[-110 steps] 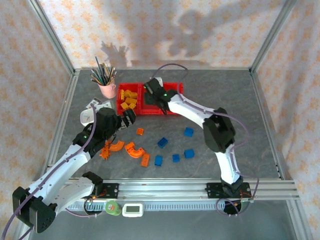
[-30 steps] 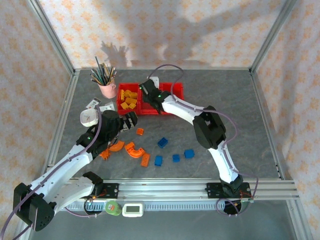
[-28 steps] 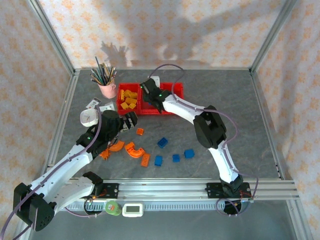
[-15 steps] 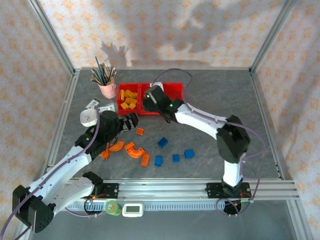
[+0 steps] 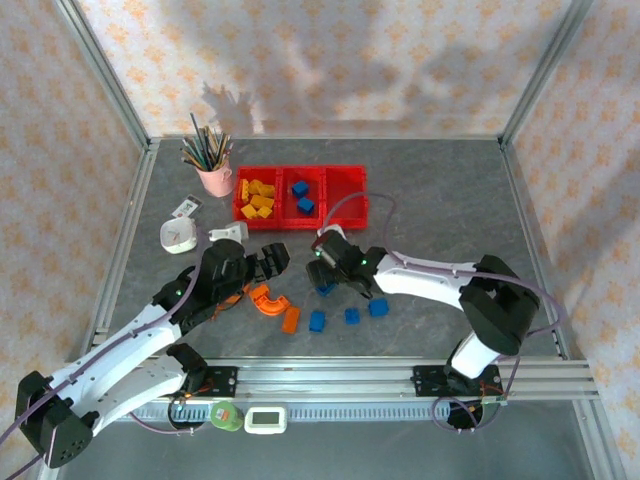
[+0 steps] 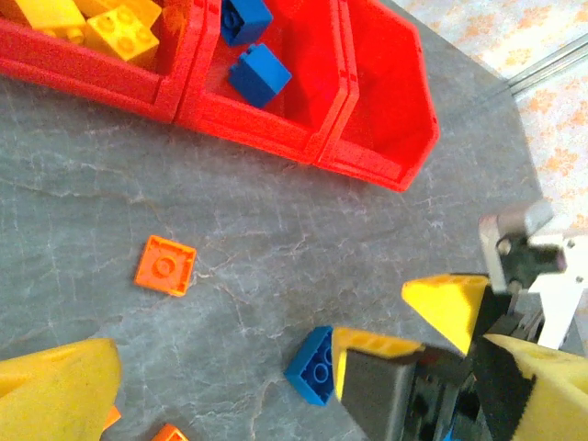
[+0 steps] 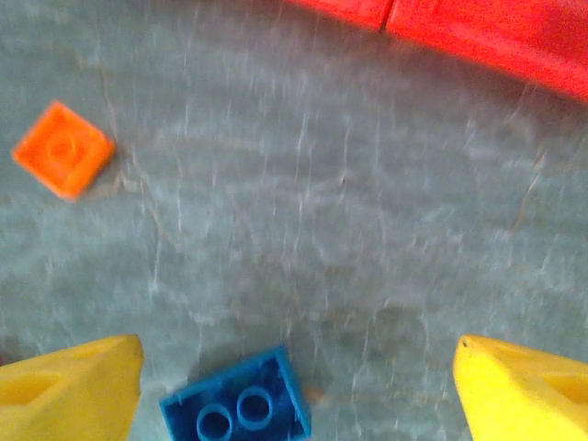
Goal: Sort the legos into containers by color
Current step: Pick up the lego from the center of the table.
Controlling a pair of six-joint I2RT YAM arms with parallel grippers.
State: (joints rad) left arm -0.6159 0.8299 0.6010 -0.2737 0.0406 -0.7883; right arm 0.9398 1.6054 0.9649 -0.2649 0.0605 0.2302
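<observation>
Right gripper (image 7: 299, 344) spread wide above the table (image 7: 303, 202); blue brick (image 7: 237, 406) between its fingers at the bottom edge of the wrist view, cut off and blurred. Left gripper (image 5: 272, 257) spread, left of centre; orange legos (image 5: 268, 300) below it are partly hidden by the arm. Containers (image 5: 345, 195) upper centre; yellow legos (image 5: 257, 197) in the left bin, blue in the middle.

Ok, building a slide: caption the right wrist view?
Open right gripper over a blue lego, orange lego and red containers beyond.

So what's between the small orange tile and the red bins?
Nothing: just bare grey tabletop between the orange tile and the red bins, as seen in the left wrist view.
</observation>
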